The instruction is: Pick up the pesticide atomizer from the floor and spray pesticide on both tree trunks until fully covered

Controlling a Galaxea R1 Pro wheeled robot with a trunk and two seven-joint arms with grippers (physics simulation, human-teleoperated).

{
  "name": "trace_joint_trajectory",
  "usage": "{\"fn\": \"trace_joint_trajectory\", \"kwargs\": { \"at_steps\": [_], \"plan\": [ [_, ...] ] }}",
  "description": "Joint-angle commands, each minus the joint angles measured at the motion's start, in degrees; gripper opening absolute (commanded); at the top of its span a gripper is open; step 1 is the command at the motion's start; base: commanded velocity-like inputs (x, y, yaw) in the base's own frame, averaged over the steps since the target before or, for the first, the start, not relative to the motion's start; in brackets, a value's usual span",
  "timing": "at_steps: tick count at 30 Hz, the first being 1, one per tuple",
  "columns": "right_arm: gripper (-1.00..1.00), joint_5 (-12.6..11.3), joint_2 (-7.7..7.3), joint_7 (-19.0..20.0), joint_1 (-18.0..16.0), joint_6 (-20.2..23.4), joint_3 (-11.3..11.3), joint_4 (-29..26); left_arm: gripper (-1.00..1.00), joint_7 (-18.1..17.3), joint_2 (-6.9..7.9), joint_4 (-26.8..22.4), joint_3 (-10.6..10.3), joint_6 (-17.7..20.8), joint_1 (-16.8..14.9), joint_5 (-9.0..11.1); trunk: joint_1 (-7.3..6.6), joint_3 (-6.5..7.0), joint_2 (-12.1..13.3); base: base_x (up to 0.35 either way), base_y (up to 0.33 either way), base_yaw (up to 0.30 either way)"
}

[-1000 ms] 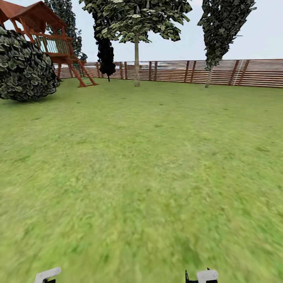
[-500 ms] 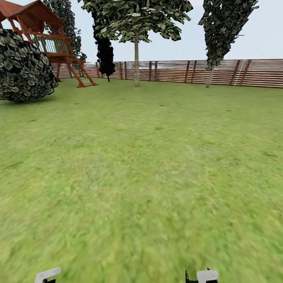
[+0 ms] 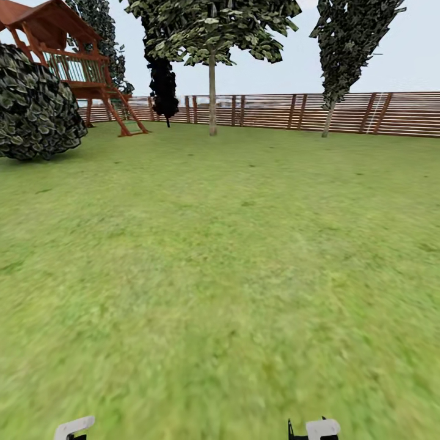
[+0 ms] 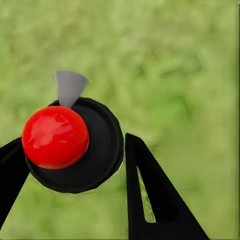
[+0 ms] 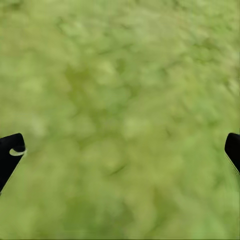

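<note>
Left wrist view | red-domed black object [image 4: 75, 145] inside left end effector [image 4: 72, 142], grasp unclear | right end effector [image 5: 120, 142] released

Open garden lawn [image 3: 220, 275] stretches to a brown slatted fence [image 3: 366, 113] with nothing lying on it

Head view forward over lawn [image 3: 220, 275]; wrist views straight down, close.
</note>
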Motion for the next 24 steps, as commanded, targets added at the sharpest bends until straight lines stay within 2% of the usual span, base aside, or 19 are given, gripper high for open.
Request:
{"fn": "trace_joint_trajectory", "kwargs": {
  "at_steps": [1,24],
  "plan": [
    [1.00,0.0,0.00,0.0,0.0,0.0,0.0,0.0,-1.00,0.0,0.00,0.0,0.0,0.0,0.0,0.0,0.00,0.00,0.0,0.340,0.000,0.000],
    [1.00,0.0,0.00,0.0,0.0,0.0,0.0,0.0,-1.00,0.0,-0.01,0.0,0.0,0.0,0.0,0.0,0.00,0.00,0.0,0.340,0.000,0.000]
  ]
}}
